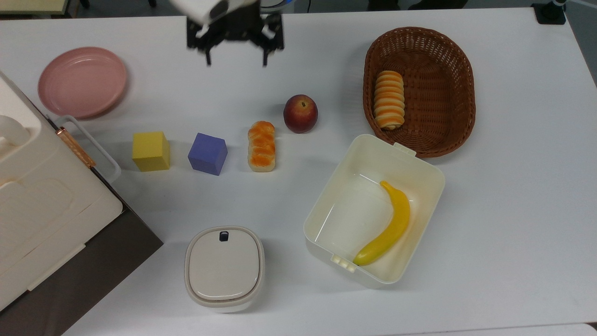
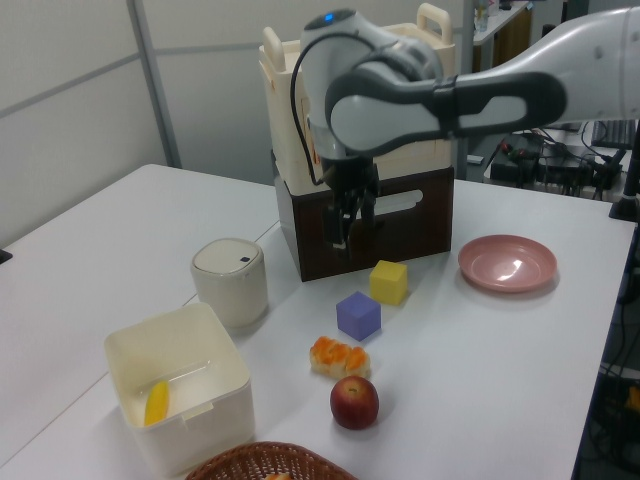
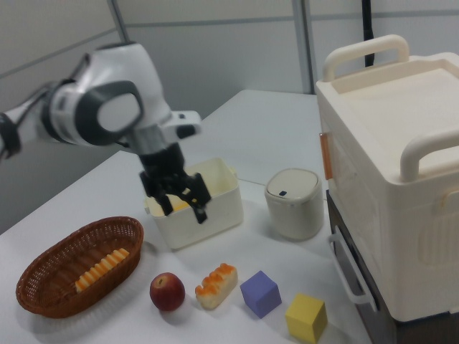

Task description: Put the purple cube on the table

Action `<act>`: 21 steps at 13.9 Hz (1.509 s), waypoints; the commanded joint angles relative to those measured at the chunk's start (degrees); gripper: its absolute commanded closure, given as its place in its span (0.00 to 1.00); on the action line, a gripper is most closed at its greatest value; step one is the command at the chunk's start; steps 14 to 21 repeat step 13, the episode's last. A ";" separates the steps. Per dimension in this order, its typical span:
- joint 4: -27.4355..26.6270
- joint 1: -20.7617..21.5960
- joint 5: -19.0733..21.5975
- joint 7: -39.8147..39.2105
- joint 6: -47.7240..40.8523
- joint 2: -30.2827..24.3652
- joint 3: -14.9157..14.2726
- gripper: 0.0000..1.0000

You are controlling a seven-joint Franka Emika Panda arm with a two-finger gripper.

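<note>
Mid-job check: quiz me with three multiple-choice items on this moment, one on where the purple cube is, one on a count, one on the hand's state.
1. The purple cube lies, in the top view:
A. on the pink plate
B. between the yellow cube and the bread roll
C. in the basket

2. Cubes on the table:
A. one
B. two
C. three

3. The hand is:
A. open and empty
B. shut on the cube
C. shut on the apple

Answers: 1 B, it sits between them in a row. 2 B, one yellow and one purple. 3 A, fingers spread, nothing between.

No readable text, label or number anywhere.
</note>
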 commanded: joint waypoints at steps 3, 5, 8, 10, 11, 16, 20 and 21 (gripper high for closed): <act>-1.35 5.21 1.07 3.53 -3.20 -4.45 -4.53 0.00; -1.43 9.78 2.64 3.45 -5.21 -6.46 -9.98 0.00; -2.40 10.68 6.34 2.83 -6.45 -8.75 -11.85 0.00; -2.32 10.59 6.26 2.75 -6.45 -8.76 -11.85 0.00; -2.31 10.59 6.35 2.66 -6.45 -8.75 -11.85 0.00; -2.31 10.50 6.26 2.57 -6.45 -8.67 -11.85 0.00; -2.31 10.50 6.26 2.57 -6.45 -8.67 -11.85 0.00; -2.31 10.50 6.26 2.57 -6.45 -8.67 -11.85 0.00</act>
